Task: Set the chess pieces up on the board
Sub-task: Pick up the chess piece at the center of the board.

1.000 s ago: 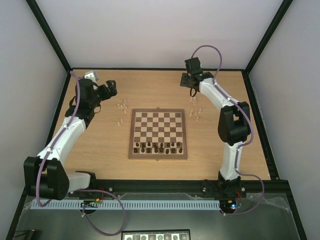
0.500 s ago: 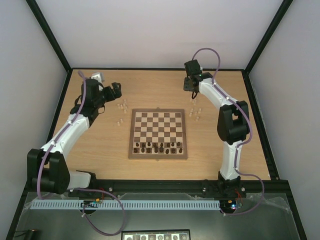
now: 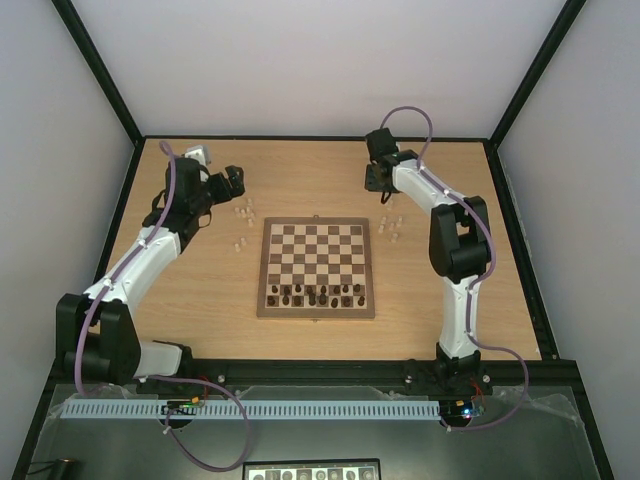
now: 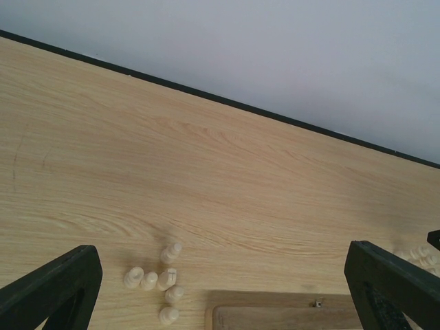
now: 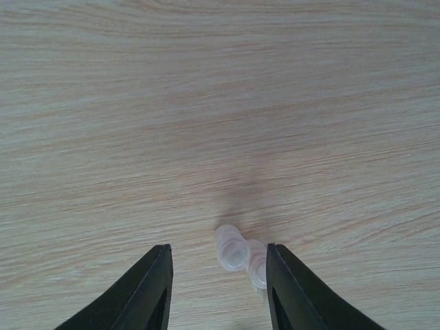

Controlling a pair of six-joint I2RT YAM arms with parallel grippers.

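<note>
Pale cream: two pieces [image 5: 232, 250], touching each other, on bare worktop [image 5: 220, 103] just past the board's [image 3: 317, 268] far right corner. Seen end-on with round tops toward the camera, so judged upright with long axis vertical and no heading to align to. They lie directly under the right end effector [image 5: 217, 246], between its fingers and nearer one side. Fingers part-spread, nothing pinched yet. Left end effector [image 4: 221, 249] spread wide, empty, facing the cluster [image 4: 159, 283] off the board's far left corner. Right arm is nearer.
</note>
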